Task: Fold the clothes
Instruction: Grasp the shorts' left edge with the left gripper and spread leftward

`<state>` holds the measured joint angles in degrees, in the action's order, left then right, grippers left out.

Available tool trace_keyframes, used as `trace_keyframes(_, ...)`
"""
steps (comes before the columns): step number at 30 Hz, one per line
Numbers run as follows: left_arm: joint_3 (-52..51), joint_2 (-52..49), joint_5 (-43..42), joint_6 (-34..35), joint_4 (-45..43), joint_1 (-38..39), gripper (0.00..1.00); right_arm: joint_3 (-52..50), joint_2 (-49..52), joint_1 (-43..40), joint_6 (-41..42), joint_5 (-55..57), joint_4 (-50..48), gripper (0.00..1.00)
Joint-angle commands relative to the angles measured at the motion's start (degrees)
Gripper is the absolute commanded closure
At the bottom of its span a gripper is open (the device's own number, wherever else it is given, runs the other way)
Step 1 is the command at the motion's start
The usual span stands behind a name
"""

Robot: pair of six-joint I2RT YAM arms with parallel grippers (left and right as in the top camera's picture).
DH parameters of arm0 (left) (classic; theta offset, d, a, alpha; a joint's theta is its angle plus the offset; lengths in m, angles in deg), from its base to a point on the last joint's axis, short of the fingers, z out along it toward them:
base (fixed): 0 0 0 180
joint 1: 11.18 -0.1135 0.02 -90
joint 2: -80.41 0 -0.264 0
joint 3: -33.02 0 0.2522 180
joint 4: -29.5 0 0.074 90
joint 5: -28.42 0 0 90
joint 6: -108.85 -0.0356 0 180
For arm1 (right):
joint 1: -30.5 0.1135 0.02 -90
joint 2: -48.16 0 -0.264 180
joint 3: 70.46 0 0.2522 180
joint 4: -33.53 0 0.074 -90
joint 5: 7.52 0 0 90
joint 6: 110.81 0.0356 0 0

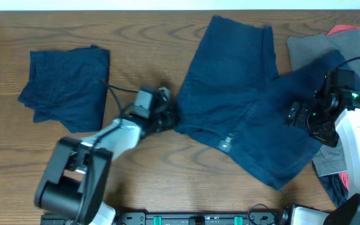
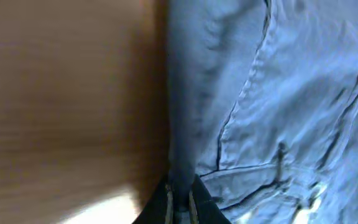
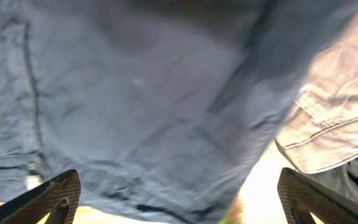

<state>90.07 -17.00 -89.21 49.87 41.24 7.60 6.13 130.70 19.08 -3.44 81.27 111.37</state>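
Nearest the robot, the left gripper [image 1: 169, 119] is reaching across the wooden table [image 1: 155, 37] to the left edge of the navy shorts [image 1: 230, 81]. In the left wrist view, which is blurred, the left gripper [image 2: 179, 194] is showing its fingers drawn close together, and it appears to be pinching the side edge of the shorts [image 2: 278, 93] where cloth meets bare wood.

On the right, the right gripper [image 1: 295, 115] is hovering over the right leg of the shorts. In the right wrist view the right gripper [image 3: 179, 183] is standing wide open, one finger in each lower corner, gripping nothing, with the shorts [image 3: 135, 93] filling the frame beneath it.

The shorts are lying spread out and unfolded in the middle of the table. One leg is running toward the far edge and the other is slanting toward the near right. Their right side is lying over a grey garment [image 1: 308, 47], and a red garment [image 1: 349, 30] is peeking out at the far right. Farther left, well apart from the shorts, a folded garment [image 1: 67, 87] of the same dark blue is sitting on the wood.

By my reading, the fold is only starting: one edge is being secured and no fold is made yet. The next move is calling for the left gripper to drag the shorts to the left while the right gripper stays where it is, so that both sides can be lifted together and one half laid squarely over the other.
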Motion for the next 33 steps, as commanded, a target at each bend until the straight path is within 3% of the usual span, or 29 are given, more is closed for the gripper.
trace_keyframes(1,8.1,4.5,1.3,-2.5,2.8,-8.4,0.94,0.1,-0.3,-0.3,-0.7,1.0,0.3,0.01)
trace_keyframes(5,18.5,5.3,1.3,-3.3,9.1,-16.8,0.94,0.1,-0.3,-0.3,-0.7,1.0,0.2,0.01)
trace_keyframes(6,20.5,5.3,1.3,-3.3,10.8,-18.3,0.87,0.1,-0.3,-0.3,-0.7,1.0,0.2,0.01)
trace_keyframes(8,23.0,5.4,0.9,-3.3,14.3,-20.3,0.23,0.1,-0.3,-0.3,-0.7,1.0,0.2,0.01)
trace_keyframes(9,23.5,5.4,0.4,-3.3,16.4,-20.8,0.03,0.1,-0.3,-0.3,-0.7,1.0,0.2,0.01)
trace_keyframes(12,23.6,5.3,-1.9,-3.4,26.9,-20.9,0.02,0.1,-0.2,-0.3,-0.7,1.0,0.3,0.01)
trace_keyframes(17,22.5,5.2,-1.7,-6.8,52.0,-17.9,0.02,0.0,-0.2,-0.3,-0.7,1.0,0.2,0.01)
trace_keyframes(21,18.4,5.3,-1.7,-7.1,61.4,-13.4,0.02,0.0,-0.2,-0.3,-0.7,1.0,0.0,0.01)
trace_keyframes(26,10.5,5.4,-3.3,1.6,56.8,-5.7,0.02,0.0,-0.2,-0.3,-0.7,1.0,-0.2,0.01)
trace_keyframes(33,-1.5,5.4,-6.1,19.9,32.3,9.3,0.02,0.0,-0.2,-0.3,-0.7,1.0,0.0,0.01)
